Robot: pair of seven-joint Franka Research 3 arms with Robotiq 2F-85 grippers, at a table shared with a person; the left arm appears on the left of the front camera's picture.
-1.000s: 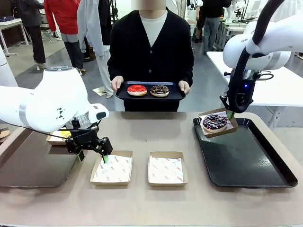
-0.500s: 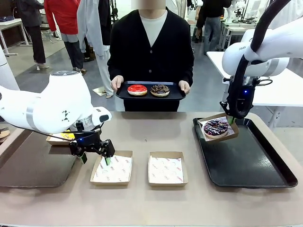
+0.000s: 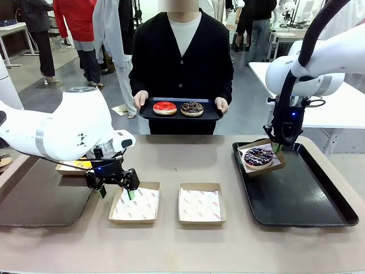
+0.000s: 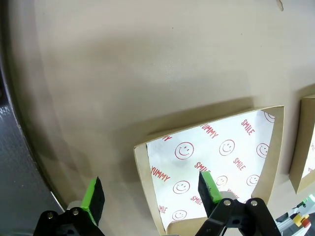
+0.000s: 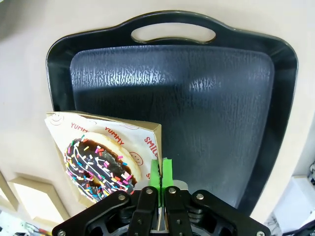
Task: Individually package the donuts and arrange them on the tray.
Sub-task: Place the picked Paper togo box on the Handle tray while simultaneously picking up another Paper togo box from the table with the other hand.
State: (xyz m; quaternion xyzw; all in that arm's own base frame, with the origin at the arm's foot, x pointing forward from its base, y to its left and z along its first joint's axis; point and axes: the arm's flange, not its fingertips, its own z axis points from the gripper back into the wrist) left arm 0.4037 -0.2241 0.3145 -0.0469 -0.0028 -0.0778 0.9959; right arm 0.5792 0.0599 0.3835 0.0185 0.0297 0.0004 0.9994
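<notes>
Purple donut [image 3: 258, 156] in one box [image 5: 106, 129], pinched by right jaws; left jaws spread near two boxes [image 3: 134, 204] [image 3: 199, 204].

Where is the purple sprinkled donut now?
Front view, robot's right: the purple donut sits in a cardboard box gripped by the right hand, at the far left corner of the black tray.

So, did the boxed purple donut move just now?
Yes: the purple donut, in its box pinched by the right gripper, sank toward the black tray.
</notes>
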